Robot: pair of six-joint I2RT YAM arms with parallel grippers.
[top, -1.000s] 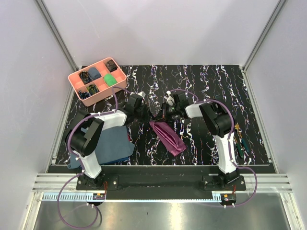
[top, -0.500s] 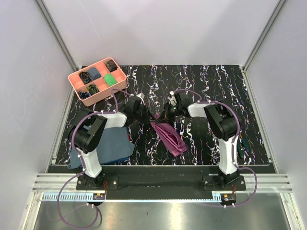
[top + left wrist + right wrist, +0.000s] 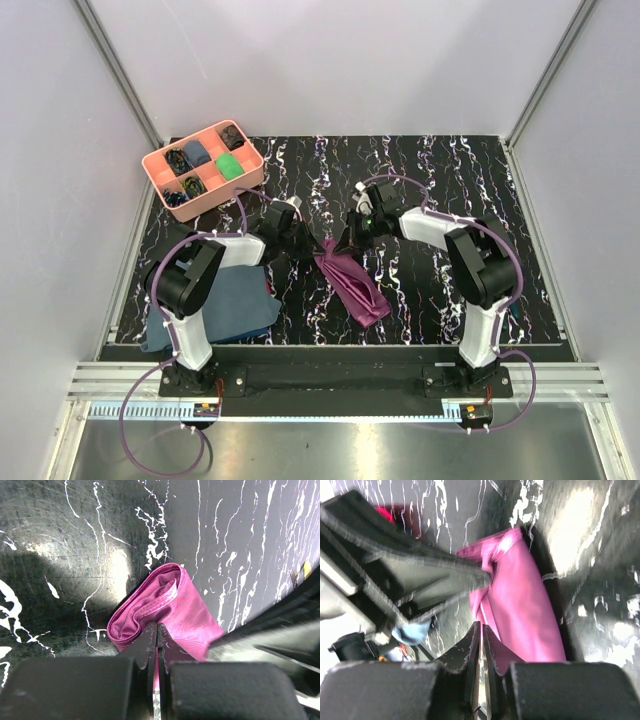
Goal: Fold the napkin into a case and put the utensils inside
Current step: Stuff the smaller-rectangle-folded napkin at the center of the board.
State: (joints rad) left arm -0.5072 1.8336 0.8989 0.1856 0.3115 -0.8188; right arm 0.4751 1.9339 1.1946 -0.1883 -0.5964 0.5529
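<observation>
Black-and-white arms (image 3: 222, 252), purple cables (image 3: 148, 288)

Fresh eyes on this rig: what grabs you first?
The plum napkin stands out, folded into a narrow strip mid-way across the black marbled table. The left hand pinches its far end, and the right hand is close beside it. A pink tray sits at the far-left corner.
</observation>
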